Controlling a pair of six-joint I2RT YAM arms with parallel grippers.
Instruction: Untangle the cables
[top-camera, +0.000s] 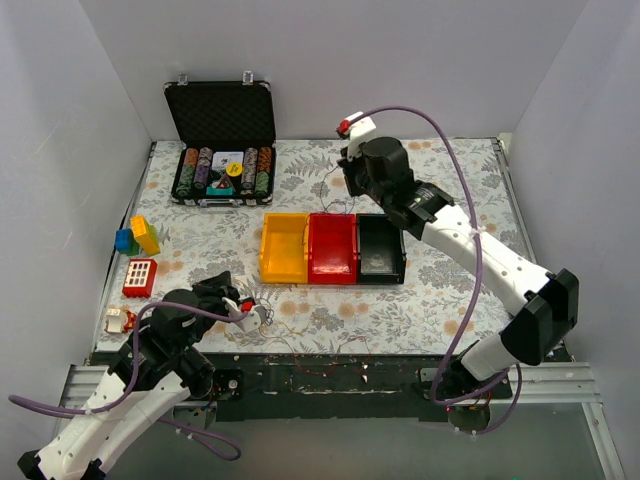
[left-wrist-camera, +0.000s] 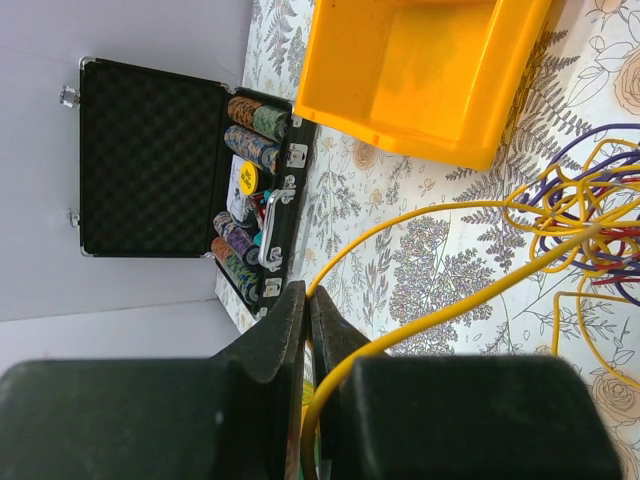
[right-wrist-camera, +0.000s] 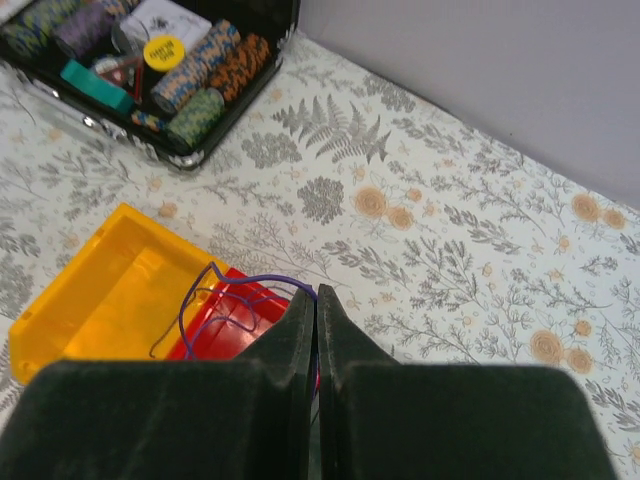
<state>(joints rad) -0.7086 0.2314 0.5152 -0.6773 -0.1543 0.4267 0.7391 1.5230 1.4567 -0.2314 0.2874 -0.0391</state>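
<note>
The left jaws are closed to a narrow slit, with a yellow strand (left-wrist-camera: 440, 310) pinched between them and running in a slack curve to the knot (left-wrist-camera: 590, 230) of yellow, purple and red cables (top-camera: 268, 318), which lies on the tabletop (top-camera: 440, 300) just beyond the tips. The right jaws, held high and well apart from the left pair, are pressed shut, and a thin purple strand (right-wrist-camera: 245, 285) appears to be gripped at their tips; it is looped down from them over the red bin (right-wrist-camera: 235, 335). The step in hand is judged to be the pulling apart of single strands, one held by each pair of jaws. For the next move, the two pairs would need to be drawn steadily away from each other so that a strand slides out and the knot is not cinched tighter. Between the two pairs of jaws a yellow bin (top-camera: 284, 247), the red bin and a black bin (top-camera: 380, 247) are set in a row; a strand could be snagged on their rims. Farther off, to the far side of the left jaws, an open poker chip case (top-camera: 222, 130) and some toy blocks (top-camera: 140, 238) are seen, clear of the cables.
</note>
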